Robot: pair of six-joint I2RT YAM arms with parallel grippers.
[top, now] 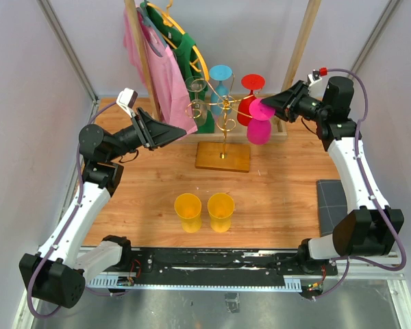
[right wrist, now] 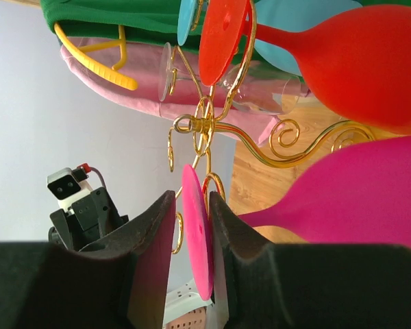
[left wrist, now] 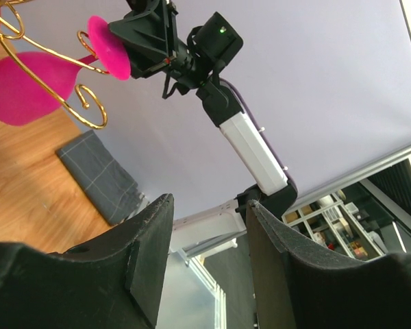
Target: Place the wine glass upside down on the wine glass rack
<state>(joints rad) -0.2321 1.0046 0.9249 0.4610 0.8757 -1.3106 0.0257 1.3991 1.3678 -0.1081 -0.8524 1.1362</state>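
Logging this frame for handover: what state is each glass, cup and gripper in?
pink wine glass: upside down, hung on the wine glass rack
red glass: hung upside down
blue glass: hung upside down
yellow cups: upright
left gripper: open, empty
right gripper: open, astride the pink glass's foot

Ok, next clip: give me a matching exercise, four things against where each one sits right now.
Things:
1. magenta wine glass
2. red wine glass
3. yellow cups
4. grey mat

Places:
A. at the right edge of the table
B. hanging on the gold rack, foot between the right claw's fingers
C. hanging on the rack, away from both claws
D. standing on the table in front of the rack

Pairs: 1-B, 2-C, 3-D, 4-A
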